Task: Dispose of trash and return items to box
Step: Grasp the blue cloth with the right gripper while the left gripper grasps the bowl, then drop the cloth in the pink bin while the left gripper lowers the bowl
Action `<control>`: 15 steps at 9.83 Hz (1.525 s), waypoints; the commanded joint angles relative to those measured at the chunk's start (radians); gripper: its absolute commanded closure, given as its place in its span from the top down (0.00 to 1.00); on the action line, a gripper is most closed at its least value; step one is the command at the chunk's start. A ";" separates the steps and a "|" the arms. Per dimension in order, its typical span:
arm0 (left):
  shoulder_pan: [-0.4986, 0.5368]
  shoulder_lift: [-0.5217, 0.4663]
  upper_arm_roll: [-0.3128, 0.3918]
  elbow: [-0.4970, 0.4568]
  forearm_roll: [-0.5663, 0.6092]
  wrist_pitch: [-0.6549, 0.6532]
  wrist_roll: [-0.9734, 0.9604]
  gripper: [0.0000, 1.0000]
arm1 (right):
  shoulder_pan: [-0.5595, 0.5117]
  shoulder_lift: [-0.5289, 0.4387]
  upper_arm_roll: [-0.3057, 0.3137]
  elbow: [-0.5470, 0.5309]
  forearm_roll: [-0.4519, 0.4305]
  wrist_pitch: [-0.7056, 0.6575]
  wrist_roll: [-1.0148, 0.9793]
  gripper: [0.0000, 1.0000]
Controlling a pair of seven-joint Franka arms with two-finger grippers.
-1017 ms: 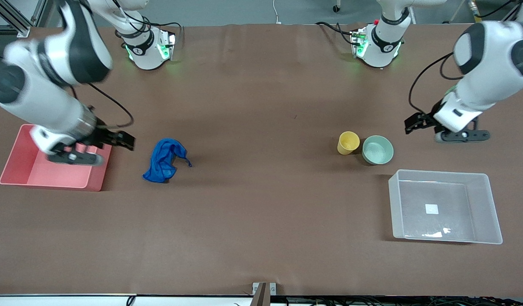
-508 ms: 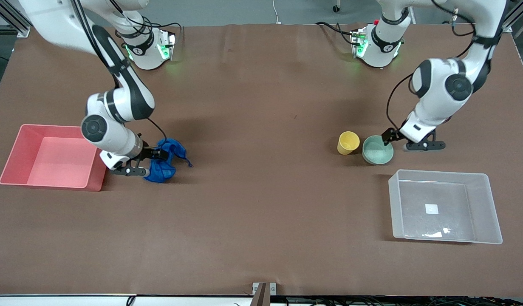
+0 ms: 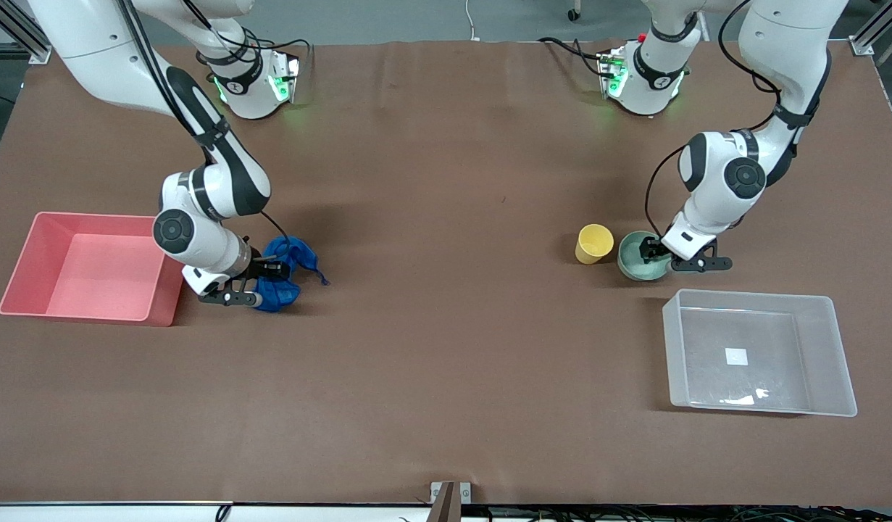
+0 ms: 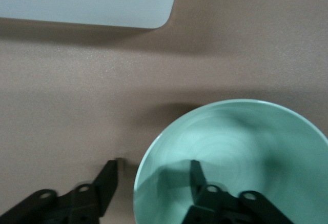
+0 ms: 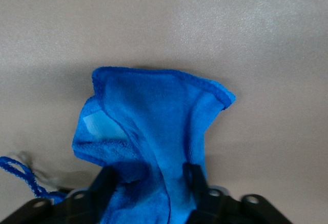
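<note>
Grasp step: right gripper (image 5: 148, 183) fingers closing around rag (image 5: 154, 131); left gripper (image 4: 154, 183) fingers spread astride bowl (image 4: 241, 152) rim. Next: lift, w/ firm grips.

Blue rag (image 3: 282, 272), yellow cup (image 3: 594, 243), mint bowl (image 3: 634, 264), pink bin (image 3: 90, 267), seemingly clear box (image 3: 757, 353)

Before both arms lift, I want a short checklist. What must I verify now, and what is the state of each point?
1. Left gripper straddles the rim of the mint-green bowl, one finger inside and one outside: ok.
2. Left jaws clamped on the rim: not ok, a gap shows by the outer finger.
3. Right gripper has blue cloth between its fingers: ok.
4. Right grip firm on the cloth: not ok, still closing.
5. Clear box open to receive the bowl: ok.
6. Pink bin beside the cloth, open for it: ok.
</note>
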 commanded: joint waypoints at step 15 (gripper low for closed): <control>0.010 0.263 0.237 0.879 -0.197 -0.684 0.430 0.00 | -0.070 -0.088 -0.453 0.495 -0.077 -0.697 -0.562 0.01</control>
